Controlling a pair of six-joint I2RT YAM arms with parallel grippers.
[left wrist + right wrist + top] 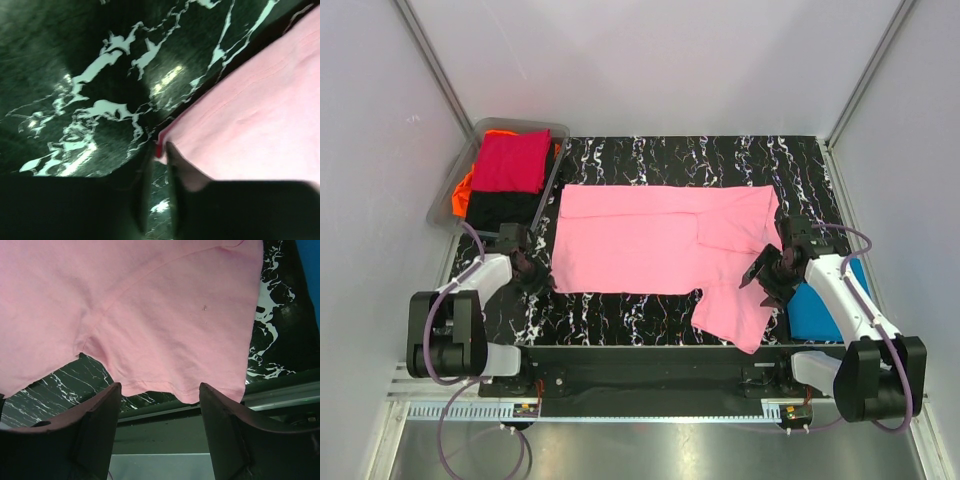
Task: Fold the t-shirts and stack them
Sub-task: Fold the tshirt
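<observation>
The light pink t-shirt (640, 245) lies flat and smooth in the middle of the frame, a soft matte rectangle. Its upper sleeve is folded in; its lower-right sleeve reaches the near table edge. The right gripper (160, 390) hovers above that sleeve with its dark, curved fingers spread wide, holding nothing. The left gripper (527, 265) sits at the shirt's lower-left hem corner with its fingers nearly together; whether they pinch the cloth cannot be told. A bright blue t-shirt (817, 312) lies at lower right under the right arm. The table (660, 155) is glossy black with white marble veining. At upper left, a clear plastic bin (448, 195) holds folded crimson (510, 160), orange (463, 187) and black (500, 208) shirts.
</observation>
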